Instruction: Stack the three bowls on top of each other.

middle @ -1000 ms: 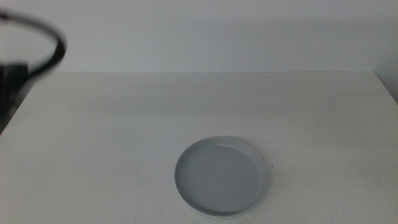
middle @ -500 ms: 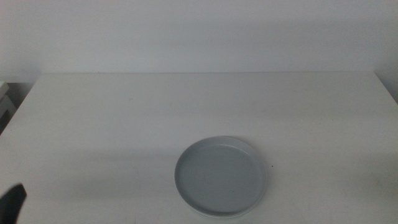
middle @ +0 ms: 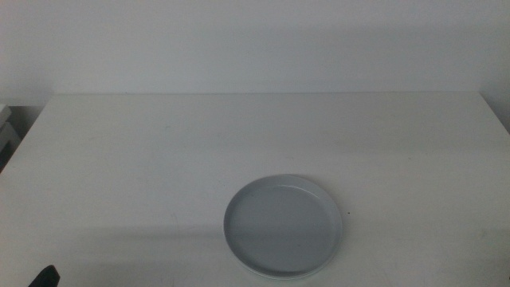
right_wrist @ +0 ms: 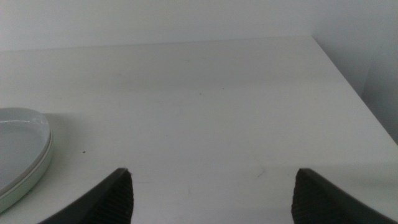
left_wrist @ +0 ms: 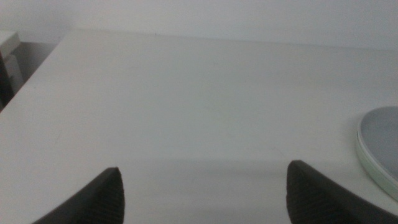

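Note:
A pale grey-blue bowl (middle: 284, 227) lies on top of a stack at the table's front, right of centre. A mint green rim (left_wrist: 371, 167) shows under it in the left wrist view, and a pale green rim (right_wrist: 31, 177) in the right wrist view. I cannot make out the white bowl as a separate layer. My left gripper (left_wrist: 205, 199) is open and empty, low over the table to the left of the stack; only a dark tip of it (middle: 44, 277) shows in the middle view. My right gripper (right_wrist: 211, 196) is open and empty to the right of the stack, out of the middle view.
The white table (middle: 159, 143) ends at a wall behind. Its left edge borders a dark gap with a pale object (middle: 6, 131), which also shows in the left wrist view (left_wrist: 9, 56). Its right edge (right_wrist: 354, 87) drops off beside the right gripper.
The left arm has gone from the far left edge of the middle view down to the bottom left corner, where only a dark tip shows. The bowl stack has not moved.

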